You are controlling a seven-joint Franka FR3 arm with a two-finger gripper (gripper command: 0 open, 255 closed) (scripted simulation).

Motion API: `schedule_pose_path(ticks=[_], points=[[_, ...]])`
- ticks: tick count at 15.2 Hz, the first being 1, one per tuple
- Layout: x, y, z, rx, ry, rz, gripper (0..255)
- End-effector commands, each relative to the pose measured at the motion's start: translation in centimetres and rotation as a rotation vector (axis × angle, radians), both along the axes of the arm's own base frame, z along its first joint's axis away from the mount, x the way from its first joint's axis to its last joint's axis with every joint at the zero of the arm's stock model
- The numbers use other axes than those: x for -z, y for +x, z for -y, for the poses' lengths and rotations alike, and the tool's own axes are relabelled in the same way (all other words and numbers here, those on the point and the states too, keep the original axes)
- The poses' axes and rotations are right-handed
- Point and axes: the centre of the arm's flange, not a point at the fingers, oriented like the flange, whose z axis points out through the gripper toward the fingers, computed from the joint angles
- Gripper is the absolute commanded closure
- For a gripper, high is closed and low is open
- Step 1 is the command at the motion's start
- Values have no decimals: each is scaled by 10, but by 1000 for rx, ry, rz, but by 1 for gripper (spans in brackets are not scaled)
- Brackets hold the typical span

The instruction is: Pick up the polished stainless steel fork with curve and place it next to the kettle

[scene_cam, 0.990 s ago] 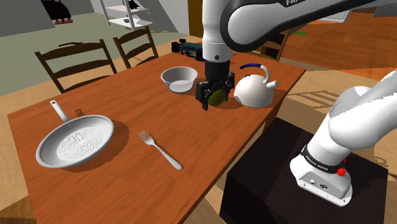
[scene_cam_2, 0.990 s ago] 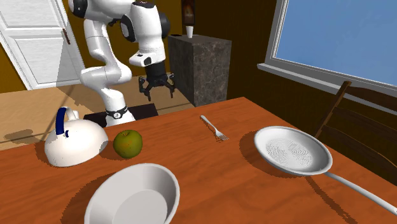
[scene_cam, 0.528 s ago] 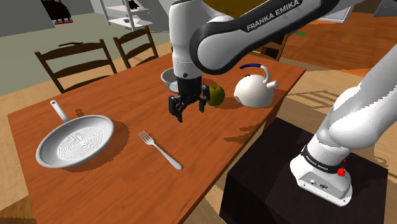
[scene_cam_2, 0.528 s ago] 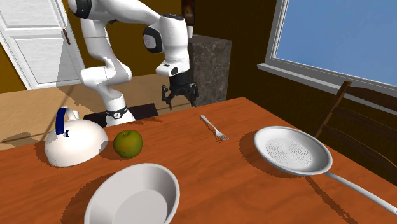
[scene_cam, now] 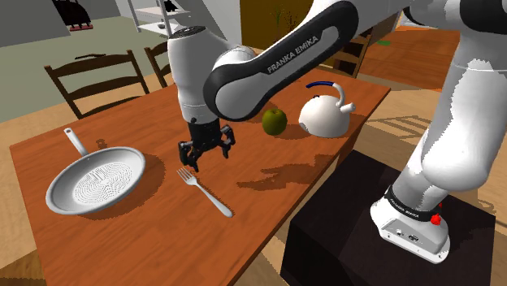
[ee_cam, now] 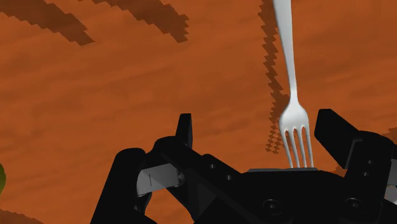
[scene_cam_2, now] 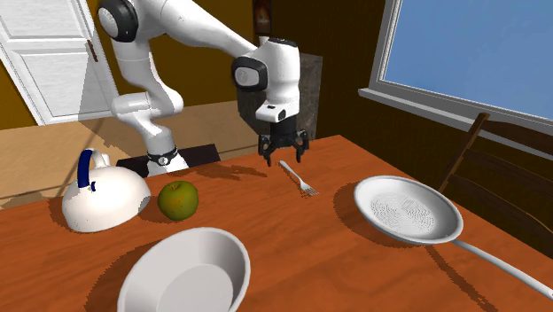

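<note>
one slim, pale grey fork (scene_cam: pixel 205 192) with four tines and a gently curved, tapering handle lies flat on the smooth red-brown wooden table (scene_cam: pixel 130 244). it rests beside a round grey pan (scene_cam: pixel 96 180) that has a ribbed base and a long straight handle. a white domed kettle (scene_cam: pixel 325 114) with an arched blue handle stands well apart from the fork, near the table's edge, with a round green apple (scene_cam: pixel 274 121) just beside it. the black pincer (scene_cam: pixel 205 154) hangs tip-down just above the fork's tine end, spread wide and grasping nothing. in the wrist view the tines lie between its two fingers (ee_cam: pixel 334 130), nearer one of them and touching neither. the white arm arches from its stand out over the table, its hand held vertical.
</note>
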Motion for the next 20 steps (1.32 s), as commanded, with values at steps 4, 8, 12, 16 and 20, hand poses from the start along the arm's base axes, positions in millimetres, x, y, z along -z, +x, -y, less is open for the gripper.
schedule_pose_path(ticks=[4,8,12,16,20], points=[[24,30,-55,11,-13,28,0],[41,32,-57,11,-13,29,0],[65,34,-58,11,-13,29,0],[65,34,-58,11,-13,29,0],[65,34,-58,11,-13,29,0]])
